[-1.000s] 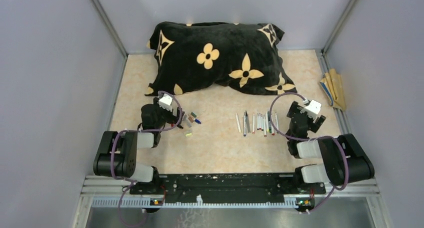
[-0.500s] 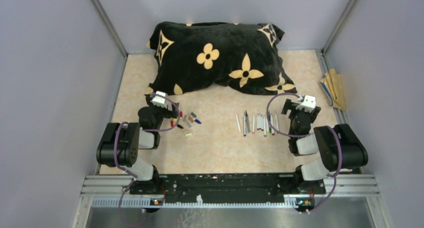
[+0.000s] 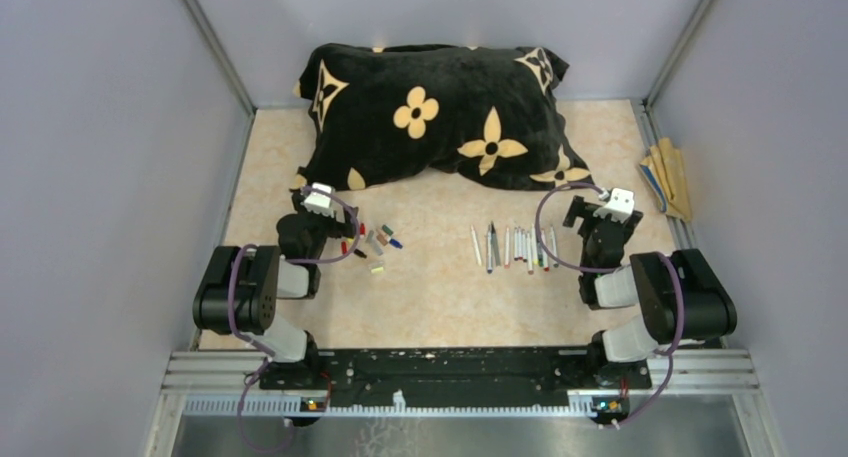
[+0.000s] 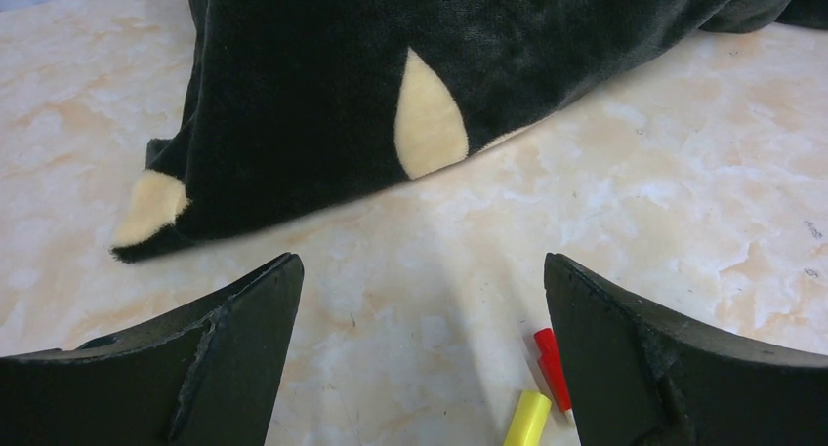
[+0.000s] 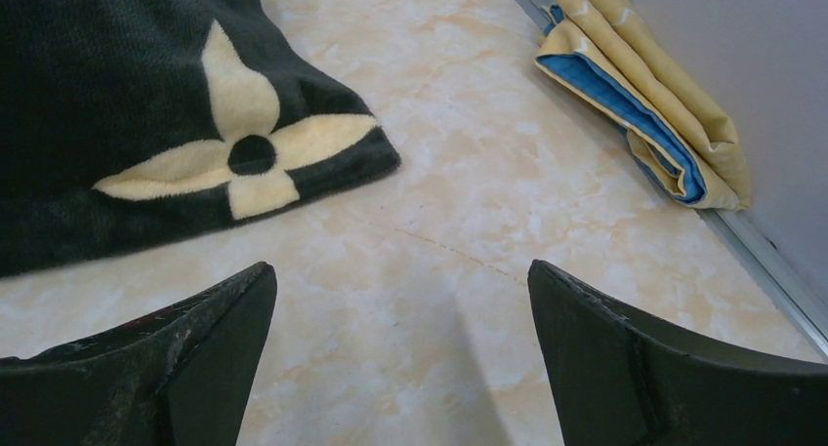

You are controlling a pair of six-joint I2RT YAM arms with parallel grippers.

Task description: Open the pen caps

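Note:
Several pens (image 3: 515,245) with white or grey barrels lie side by side on the table, right of centre. Several loose pen caps (image 3: 375,239) in mixed colours lie left of centre. My left gripper (image 3: 318,209) is open and empty, low over the table just left of the caps. In the left wrist view (image 4: 422,265) a red cap (image 4: 552,366) and a yellow cap (image 4: 528,419) lie beside its right finger. My right gripper (image 3: 600,217) is open and empty, right of the pens; in the right wrist view (image 5: 400,267) only bare table lies between its fingers.
A big black pillow (image 3: 440,117) with yellow flowers fills the back of the table, close ahead of both grippers (image 4: 391,56) (image 5: 117,124). A folded yellow and blue cloth (image 3: 668,177) lies by the right wall (image 5: 644,104). Grey walls enclose three sides.
Both arms moved slightly forward, away from their bases; the left gripper moved left, away from the caps, and the right gripper shifted slightly forward. Both have held still for the last half second.

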